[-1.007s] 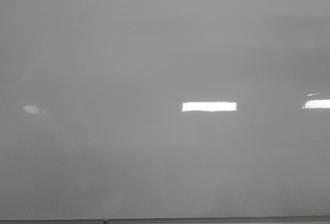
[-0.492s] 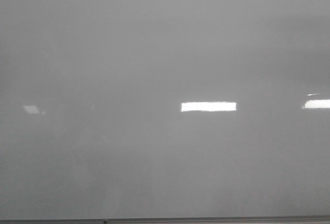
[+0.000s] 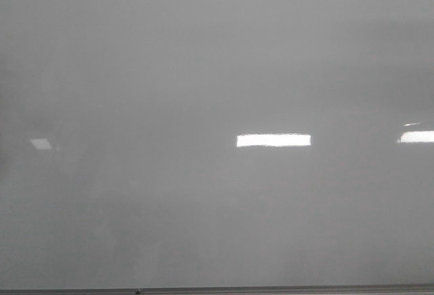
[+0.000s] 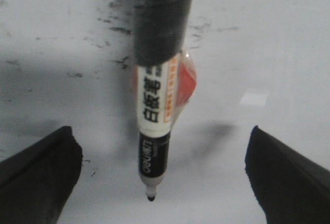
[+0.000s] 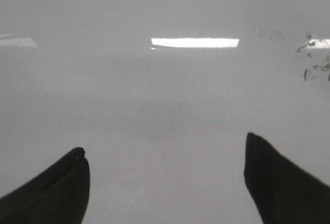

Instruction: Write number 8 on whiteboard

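whiteboard (image 3: 203, 71) is filling the front view and showing no ink; the number 8 is not appearing on it anywhere. across the last second nothing is changing there except the central light reflection (image 3: 273, 140) drifting slightly, so writing is likely yet to begin. in the left wrist view a marker (image 4: 152, 131), mounted on a dark sleeve (image 4: 161, 18), is pointing its tip toward the smudged surface while the left gripper (image 4: 160, 175) is standing wide apart, gripping nothing. the right gripper (image 5: 165, 183) is likewise hanging spread and empty over the board.
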Action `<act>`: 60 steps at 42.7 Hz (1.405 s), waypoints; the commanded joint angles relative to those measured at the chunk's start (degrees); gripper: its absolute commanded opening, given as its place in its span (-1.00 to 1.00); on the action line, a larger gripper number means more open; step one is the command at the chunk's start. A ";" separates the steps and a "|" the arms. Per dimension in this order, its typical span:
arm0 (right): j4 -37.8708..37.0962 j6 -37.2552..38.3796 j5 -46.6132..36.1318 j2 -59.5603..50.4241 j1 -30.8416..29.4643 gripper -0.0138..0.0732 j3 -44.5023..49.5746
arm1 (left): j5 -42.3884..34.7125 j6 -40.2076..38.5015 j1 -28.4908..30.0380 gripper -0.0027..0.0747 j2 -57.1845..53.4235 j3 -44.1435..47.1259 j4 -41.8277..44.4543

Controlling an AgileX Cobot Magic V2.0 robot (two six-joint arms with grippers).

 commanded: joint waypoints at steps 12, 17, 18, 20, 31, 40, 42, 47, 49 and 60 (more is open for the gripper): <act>0.41 0.00 -4.14 0.60 -0.10 0.76 -1.94 | -6.65 -0.11 -0.38 -0.08 1.00 -1.74 -0.34; 0.41 0.00 -4.14 0.60 -0.10 0.76 -1.94 | -6.19 -0.01 -0.38 -0.51 1.00 -1.74 -0.11; 0.41 0.00 -4.14 0.60 -0.10 0.76 -1.94 | -5.94 -0.01 -0.38 -0.59 1.00 -1.74 -0.11; 0.41 0.00 -4.14 0.60 -0.10 0.76 -1.94 | -5.31 -0.01 -0.38 -0.76 0.88 -1.74 -0.11; 0.41 0.00 -4.20 0.60 -0.10 0.76 -1.94 | 8.68 0.58 -0.38 -0.99 -2.46 -3.84 0.80; 0.47 -1.86 1.15 1.12 -0.10 0.76 -3.20 | 37.62 9.49 -6.59 -0.99 -3.17 -14.80 -0.39; 0.60 -2.62 2.74 1.70 -0.04 0.76 -3.77 | 43.29 12.30 -8.95 -0.98 -3.17 -17.37 -1.12; 2.62 -6.00 6.44 4.67 1.80 0.76 -6.55 | 54.42 22.23 -15.95 -0.99 -3.17 -23.86 -3.04; 4.11 -8.29 8.47 6.31 2.94 0.76 -7.74 | 58.68 26.64 -18.19 -0.99 -3.17 -26.00 -3.54; 17.26 -27.75 25.59 19.51 14.93 0.76 -17.22 | 63.44 39.18 -31.79 -0.99 -3.46 -33.10 -4.18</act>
